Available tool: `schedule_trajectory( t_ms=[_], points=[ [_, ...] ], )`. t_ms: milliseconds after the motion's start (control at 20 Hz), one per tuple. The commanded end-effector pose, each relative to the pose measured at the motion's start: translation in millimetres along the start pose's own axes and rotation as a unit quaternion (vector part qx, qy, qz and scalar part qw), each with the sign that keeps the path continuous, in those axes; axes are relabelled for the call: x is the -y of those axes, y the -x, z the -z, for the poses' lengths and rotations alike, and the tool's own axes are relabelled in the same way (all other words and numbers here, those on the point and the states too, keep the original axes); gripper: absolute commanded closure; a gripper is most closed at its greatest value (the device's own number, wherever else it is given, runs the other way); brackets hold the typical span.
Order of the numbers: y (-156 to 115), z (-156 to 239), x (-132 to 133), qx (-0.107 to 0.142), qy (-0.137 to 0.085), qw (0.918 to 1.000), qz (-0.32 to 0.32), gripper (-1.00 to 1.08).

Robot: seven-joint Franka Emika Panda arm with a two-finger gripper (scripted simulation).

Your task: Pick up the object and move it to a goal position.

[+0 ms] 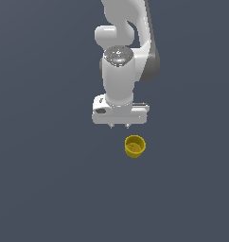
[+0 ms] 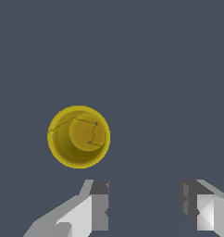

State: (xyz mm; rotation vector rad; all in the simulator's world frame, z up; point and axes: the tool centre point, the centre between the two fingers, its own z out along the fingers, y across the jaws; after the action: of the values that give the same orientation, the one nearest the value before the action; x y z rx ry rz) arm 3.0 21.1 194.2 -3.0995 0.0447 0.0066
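White two-fingered end effector [image 1: 119, 125] of the white Panda arm [image 1: 120, 52], fingers spread apart with nothing between them, poised above the flat dark grey-blue worktop [image 1: 40, 189]. Finger tips [image 2: 100, 203] visible in the wrist view with a wide gap and only bare surface in it. Small round yellow cup [image 1: 135, 146], slightly tapered, mouth upward, darker yellow hollow inside, standing on the worktop just beside and below the end effector, offset toward the exterior view's right. Seen in the wrist view [image 2: 78, 136] as clear of both fingers, outside the gap, untouched.

Progress, judged from this arrangement: approach begun, grasp not yet made. Cup not centred under the fingers, hence lateral alignment outstanding, then descent around the cup wall, closure, lift and carriage to the goal. No goal marker discernible in either view, so remaining travel not assessable. Finger spread apparently ample for the cup's width.
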Motion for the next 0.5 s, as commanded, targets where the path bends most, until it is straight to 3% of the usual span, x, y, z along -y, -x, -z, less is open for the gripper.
schedule_trajectory(
  t_ms=[0,450],
  points=[
    [-1,4,0,-0.003,-0.003,1.0000,-0.005,-0.20],
    [-7,42,14,-0.036,-0.036,0.9979,-0.040,-0.20]
  ],
)
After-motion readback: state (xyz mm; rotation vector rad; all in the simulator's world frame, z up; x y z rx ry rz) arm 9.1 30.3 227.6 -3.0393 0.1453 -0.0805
